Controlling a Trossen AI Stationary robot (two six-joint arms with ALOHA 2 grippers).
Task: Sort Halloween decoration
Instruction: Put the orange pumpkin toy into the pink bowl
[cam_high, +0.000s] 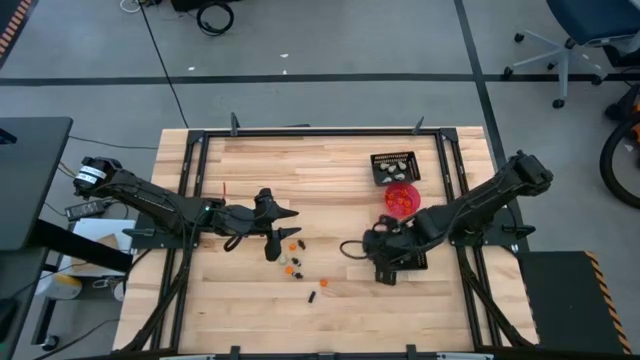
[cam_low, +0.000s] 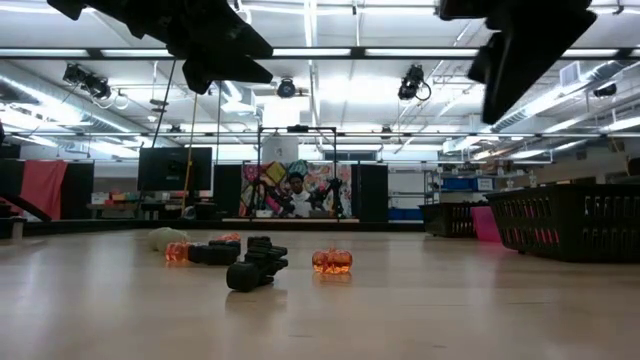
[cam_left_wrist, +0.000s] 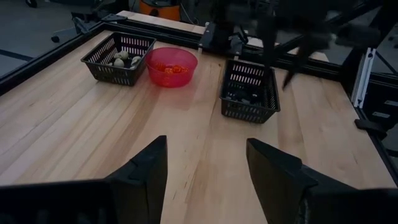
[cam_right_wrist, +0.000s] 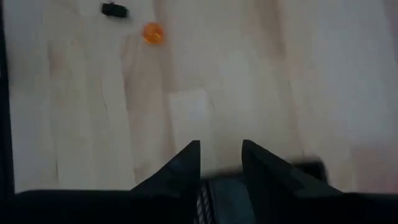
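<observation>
Loose Halloween decorations lie on the wooden table near its middle: orange ones (cam_high: 291, 257) and black ones (cam_high: 311, 297). The low view shows an orange pumpkin (cam_low: 331, 261) and black pieces (cam_low: 250, 266). My left gripper (cam_left_wrist: 206, 163) hovers open above the table just left of this cluster, with nothing between its fingers. My right gripper (cam_right_wrist: 221, 154) points steeply down over the table beside the near black mesh tray (cam_left_wrist: 250, 92). Its fingers stand slightly apart and empty. An orange trinket (cam_right_wrist: 153, 33) and a black one (cam_right_wrist: 114, 9) lie ahead of it.
A second black mesh tray (cam_high: 393, 166) with pale cream pieces stands at the far right. Beside it is the round pink-red bowl (cam_high: 402, 198) holding orange pieces. The near tray holds black pieces. Dark frame rails (cam_high: 320, 132) border the table. Bare wood lies toward the near edge.
</observation>
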